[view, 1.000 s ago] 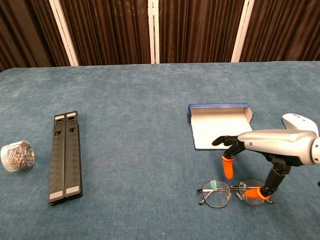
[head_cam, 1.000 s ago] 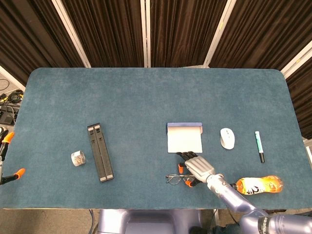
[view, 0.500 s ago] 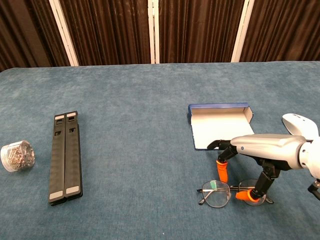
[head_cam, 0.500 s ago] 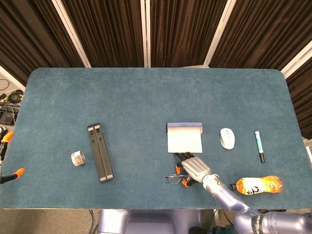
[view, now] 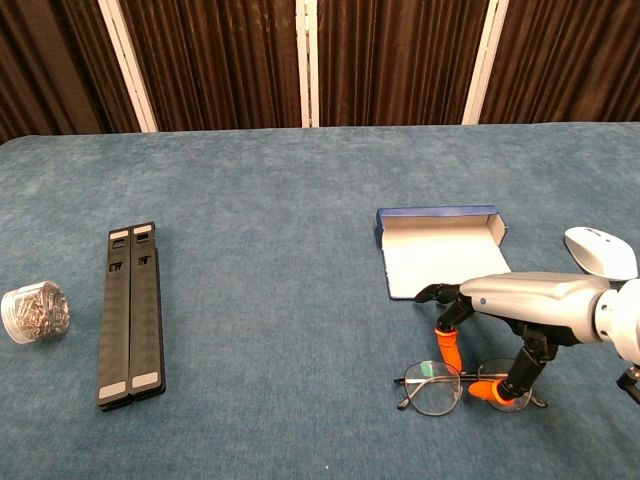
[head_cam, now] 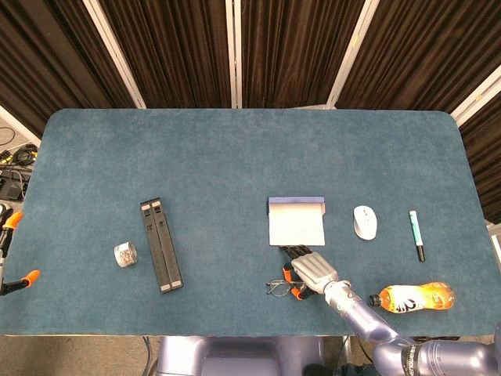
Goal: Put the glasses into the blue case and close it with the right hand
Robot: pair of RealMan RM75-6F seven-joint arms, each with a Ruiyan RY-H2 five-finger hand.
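On the blue desk (view: 280, 200), the glasses (view: 455, 384) lie flat near the front edge, just in front of the open blue case (view: 444, 250). The right hand (view: 520, 305) hangs directly over them, fingers spread and pointing down, orange fingertips (view: 449, 347) at the frame, nothing gripped. Left hand open and empty at the far left.

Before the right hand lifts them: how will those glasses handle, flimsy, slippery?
Probably light and a bit delicate: the glasses have a thin wire frame. Lying flat on the carpet-like table, they likely won't slide or roll, but offer little to get fingers under. The right hand has one orange-tipped finger at a lens, so smudging or slipping seems possible.
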